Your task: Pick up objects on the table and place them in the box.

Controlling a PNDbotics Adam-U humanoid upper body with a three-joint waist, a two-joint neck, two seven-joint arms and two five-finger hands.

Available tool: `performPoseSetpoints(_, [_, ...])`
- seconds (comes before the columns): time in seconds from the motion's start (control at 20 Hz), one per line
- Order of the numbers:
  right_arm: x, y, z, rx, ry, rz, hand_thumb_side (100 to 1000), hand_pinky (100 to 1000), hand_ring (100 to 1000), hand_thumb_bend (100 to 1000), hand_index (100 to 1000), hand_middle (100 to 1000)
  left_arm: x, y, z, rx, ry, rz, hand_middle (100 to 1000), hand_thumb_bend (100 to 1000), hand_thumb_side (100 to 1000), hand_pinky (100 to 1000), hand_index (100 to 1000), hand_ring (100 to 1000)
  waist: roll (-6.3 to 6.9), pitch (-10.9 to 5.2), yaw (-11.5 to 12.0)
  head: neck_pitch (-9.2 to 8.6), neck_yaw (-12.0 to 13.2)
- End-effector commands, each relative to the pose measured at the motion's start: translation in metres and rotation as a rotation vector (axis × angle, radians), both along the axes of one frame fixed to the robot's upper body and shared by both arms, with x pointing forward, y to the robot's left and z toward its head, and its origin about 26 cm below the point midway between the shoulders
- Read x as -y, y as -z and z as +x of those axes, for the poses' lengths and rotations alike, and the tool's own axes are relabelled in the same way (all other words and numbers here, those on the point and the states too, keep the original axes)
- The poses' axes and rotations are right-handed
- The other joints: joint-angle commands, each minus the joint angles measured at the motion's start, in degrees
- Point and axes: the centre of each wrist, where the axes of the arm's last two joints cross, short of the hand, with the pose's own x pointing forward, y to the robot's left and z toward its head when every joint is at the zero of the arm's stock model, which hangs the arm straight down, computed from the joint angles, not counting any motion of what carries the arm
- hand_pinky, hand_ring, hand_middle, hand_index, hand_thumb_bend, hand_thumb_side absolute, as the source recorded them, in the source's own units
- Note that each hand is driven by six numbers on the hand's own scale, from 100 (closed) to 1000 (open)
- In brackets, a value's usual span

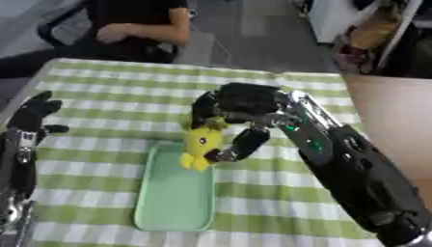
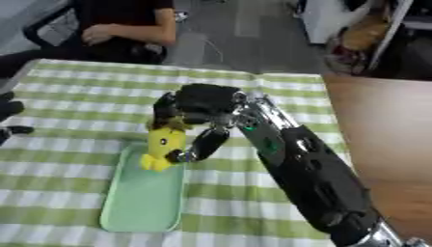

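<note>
A small yellow plush toy (image 1: 202, 144) hangs over the far end of a pale green tray (image 1: 175, 198) that lies on the checked table. My right hand (image 1: 239, 108) comes in from the lower right and is shut on the toy, fingers curled at its top and thumb against its side. The toy's lower end sits above the inside of the tray, near its far rim. My left hand (image 1: 33, 113) hovers over the table's left edge with its fingers up and relaxed, holding nothing.
The table carries a green-and-white checked cloth (image 1: 110, 96). A wooden surface (image 1: 397, 111) adjoins it on the right. A seated person (image 1: 135, 24) is beyond the far edge, away from the toy.
</note>
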Motion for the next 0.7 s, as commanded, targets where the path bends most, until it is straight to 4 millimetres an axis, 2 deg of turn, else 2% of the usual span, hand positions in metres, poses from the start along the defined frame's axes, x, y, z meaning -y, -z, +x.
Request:
performPoseSetpoints(0.05, [-0.005,-0.012,-0.001,0.028,-0.021,0.006,318,100,116,100,316,214,0.001,-0.012,0.002,0.039,0.005,0.018,897,678,1000,621,765,835,0.31,-0.54,0.07,-0.66,-0.73])
performPoseSetpoints(0.45, [-0.01,-0.007,-0.003,0.014,-0.04,0.005,316,100,118,100,316,215,0.001,-0.013,0.002,0.042,0.007,0.021,897,678,1000,620,765,835,0.32,-0.5,0.12,-0.56,-0.85])
performPoseSetpoints(0.7, [-0.024,0.0,-0.012,-0.002,-0.112,-0.006,315,100,125,100,319,219,0.002,-0.014,0.002,0.042,0.012,0.022,897,678,1000,621,766,836,0.3,-0.45,0.15,-0.53,-0.87])
